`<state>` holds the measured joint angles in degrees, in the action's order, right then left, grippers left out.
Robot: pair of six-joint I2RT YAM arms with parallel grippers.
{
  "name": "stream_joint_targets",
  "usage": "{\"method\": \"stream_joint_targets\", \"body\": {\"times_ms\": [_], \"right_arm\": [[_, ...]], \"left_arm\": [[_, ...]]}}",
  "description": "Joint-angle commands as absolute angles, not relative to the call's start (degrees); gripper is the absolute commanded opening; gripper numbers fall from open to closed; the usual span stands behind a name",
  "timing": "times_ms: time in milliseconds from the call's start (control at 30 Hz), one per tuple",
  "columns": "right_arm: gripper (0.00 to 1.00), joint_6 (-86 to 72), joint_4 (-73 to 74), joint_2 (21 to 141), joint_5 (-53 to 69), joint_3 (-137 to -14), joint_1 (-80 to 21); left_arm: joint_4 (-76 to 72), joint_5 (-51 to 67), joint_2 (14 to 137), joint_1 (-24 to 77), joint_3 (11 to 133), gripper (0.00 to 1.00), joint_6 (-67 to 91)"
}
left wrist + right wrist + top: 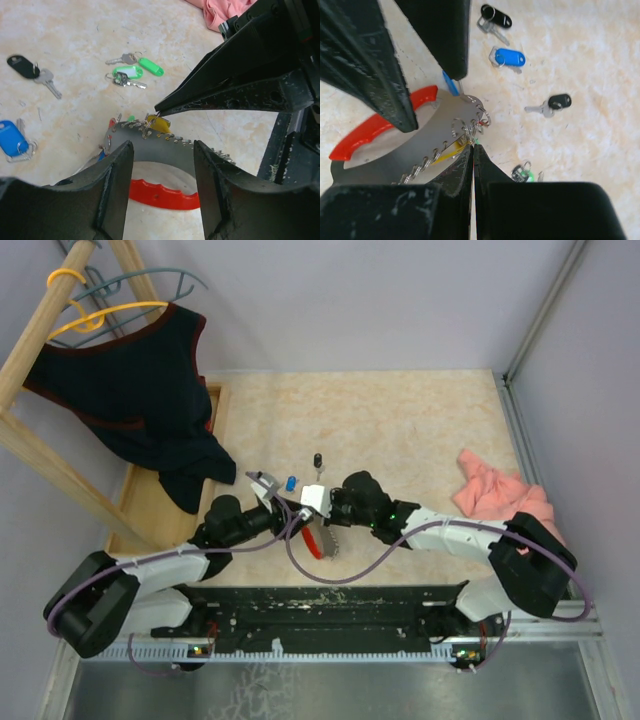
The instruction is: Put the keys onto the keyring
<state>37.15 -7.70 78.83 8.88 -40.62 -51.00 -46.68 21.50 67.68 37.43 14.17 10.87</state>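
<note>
The keyring lies between the two arms, its red band (162,195) toward me and its grey toothed strip (160,152) carrying several wire hooks. My left gripper (164,147) is open and straddles the strip, with nothing pinched. My right gripper (472,145) is shut, its tips pinching the ring of the yellow key (447,151) at a hook on the strip. Red and green heads hang at the strip's end (120,121). Loose keys lie on the table: black (22,66), blue (11,137) and green ones (131,73). In the top view the keyring (318,540) sits under both grippers.
A pink cloth (495,495) lies at the right of the table. A dark garment (140,390) hangs from a wooden rack (40,465) at the back left. A second black key (559,101) lies further out on the marbled tabletop (400,420).
</note>
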Motion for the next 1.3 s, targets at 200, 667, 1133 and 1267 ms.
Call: {"method": "stream_joint_targets", "body": {"times_ms": [200,667,1133,1267], "right_arm": [[0.00,22.55,-9.11,80.06,2.07,-44.79,-51.26],[0.00,18.84,-16.39,76.81,2.91,-41.11,-51.41],[0.00,18.38,-17.66,76.69,3.83,-40.36,-51.76],[0.00,18.29,-17.41,76.46,4.57,-40.25,-51.86]], "left_arm": [[-43.50,22.13,69.59,37.09,14.28,0.62,31.14],[-60.28,25.17,81.03,37.09,11.78,0.69,51.39],[-81.37,26.18,99.08,37.17,11.82,0.80,59.96],[-80.08,25.90,100.01,37.18,12.85,0.76,58.63]]}}
